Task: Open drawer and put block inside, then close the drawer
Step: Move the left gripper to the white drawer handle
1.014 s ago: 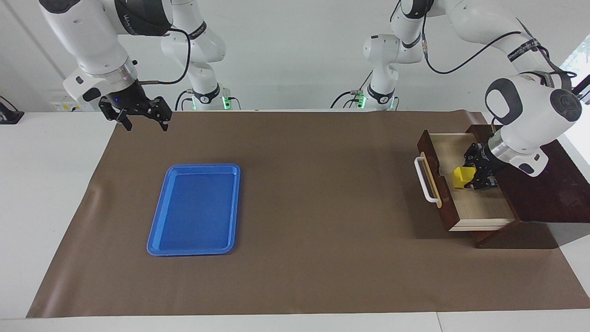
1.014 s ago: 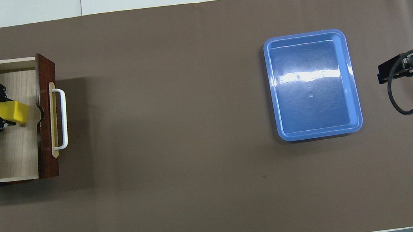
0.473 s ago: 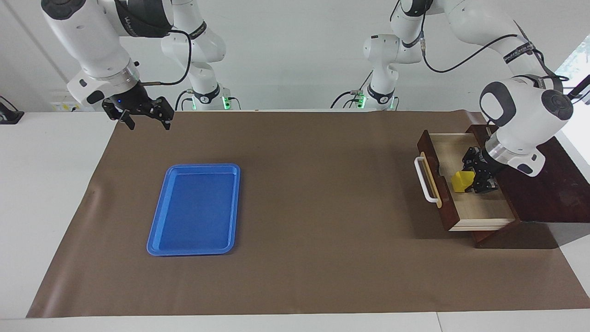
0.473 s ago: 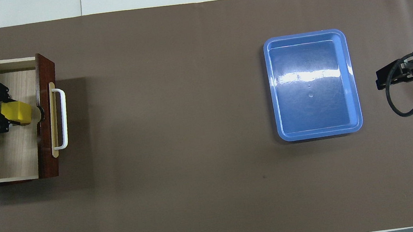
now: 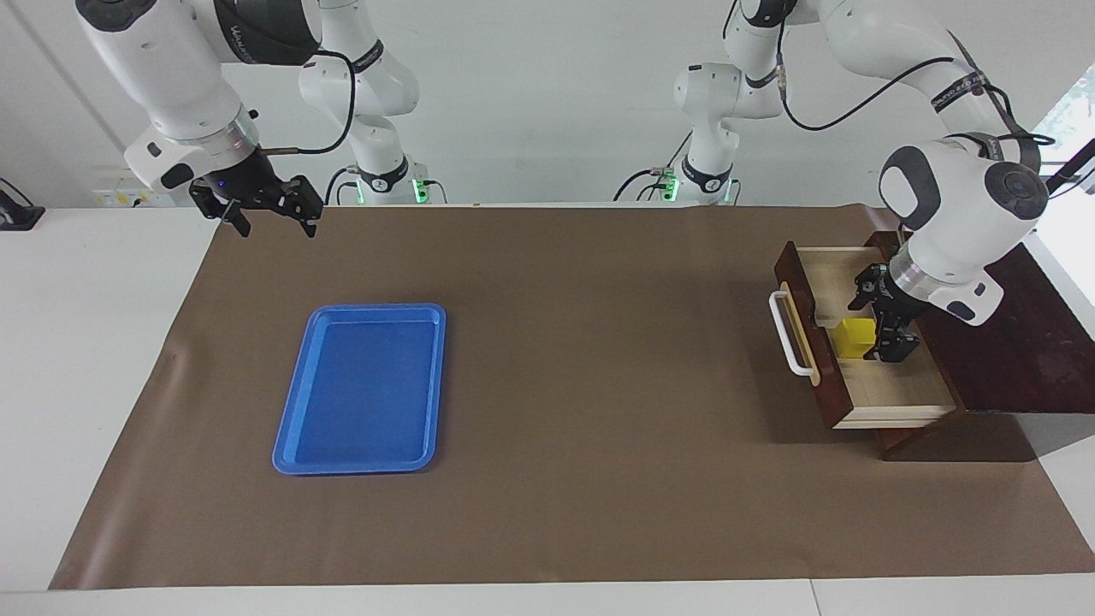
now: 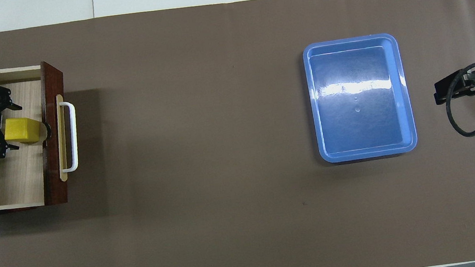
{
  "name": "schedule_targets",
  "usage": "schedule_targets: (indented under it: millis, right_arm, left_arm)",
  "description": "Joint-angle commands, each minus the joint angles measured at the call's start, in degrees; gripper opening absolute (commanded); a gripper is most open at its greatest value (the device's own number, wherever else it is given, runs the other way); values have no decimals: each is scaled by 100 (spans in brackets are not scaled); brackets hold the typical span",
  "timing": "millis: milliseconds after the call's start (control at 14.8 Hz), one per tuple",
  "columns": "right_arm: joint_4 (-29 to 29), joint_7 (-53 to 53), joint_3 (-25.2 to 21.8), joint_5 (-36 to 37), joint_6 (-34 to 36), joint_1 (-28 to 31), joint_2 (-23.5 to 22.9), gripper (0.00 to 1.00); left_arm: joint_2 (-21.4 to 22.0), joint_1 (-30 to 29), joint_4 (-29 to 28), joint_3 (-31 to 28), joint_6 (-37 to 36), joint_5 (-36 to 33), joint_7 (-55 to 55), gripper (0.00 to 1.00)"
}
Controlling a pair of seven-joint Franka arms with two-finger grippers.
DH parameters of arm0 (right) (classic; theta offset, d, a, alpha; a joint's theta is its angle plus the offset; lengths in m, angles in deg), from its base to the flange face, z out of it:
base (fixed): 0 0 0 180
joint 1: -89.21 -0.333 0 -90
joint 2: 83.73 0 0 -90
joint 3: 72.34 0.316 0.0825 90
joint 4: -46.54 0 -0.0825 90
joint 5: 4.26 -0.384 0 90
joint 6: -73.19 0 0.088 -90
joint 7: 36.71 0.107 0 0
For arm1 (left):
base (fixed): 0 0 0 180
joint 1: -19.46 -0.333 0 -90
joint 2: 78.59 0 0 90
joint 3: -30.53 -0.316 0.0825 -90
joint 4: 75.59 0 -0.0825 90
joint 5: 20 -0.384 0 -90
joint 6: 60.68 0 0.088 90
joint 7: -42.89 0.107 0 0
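Note:
The drawer [image 5: 890, 385] stands pulled open from its dark wooden box [image 5: 1018, 342] at the left arm's end of the table; it also shows in the overhead view [image 6: 12, 184]. The yellow block [image 5: 853, 338] lies flat on the drawer's pale floor, just inside the drawer front; it shows in the overhead view [image 6: 23, 130] too. My left gripper [image 5: 873, 328] is open over the drawer, its fingers spread on either side of the block; in the overhead view [image 6: 9, 127] it stands beside the block. My right gripper [image 5: 274, 224] waits open in the air over the right arm's end of the mat [image 6: 438, 93].
A flat blue tray [image 5: 364, 389] lies empty on the brown mat toward the right arm's end [image 6: 364, 136]. The drawer's white bar handle [image 5: 783, 335] faces the middle of the table. The brown mat [image 5: 599, 359] covers most of the table.
My left gripper has opened and let go of the block, which now sits flat on the drawer floor. The gripper has drawn slightly upward. The right gripper has barely moved.

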Motion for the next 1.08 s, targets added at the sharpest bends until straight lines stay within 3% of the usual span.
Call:
schedule_targets:
  millis: [0,406,811,1014]
  right_arm:
    - [-105,-99,52,-107,12,104,105,100]
    - [-105,-108,52,-107,12,104,105,100]
    - [-105,-108,52,-107,12,104,105,100]
    - [-105,-108,52,-106,12,104,105,100]
  left_arm:
    - [-58,61,523,258,-526,-142,-405,100]
    - [20,70,314,777,-421,-142,-1391,100]
    - [196,87,-310,883,-211,-142,-1418,100]
    - [214,78,-347,805,-17,-142,-1339,100]
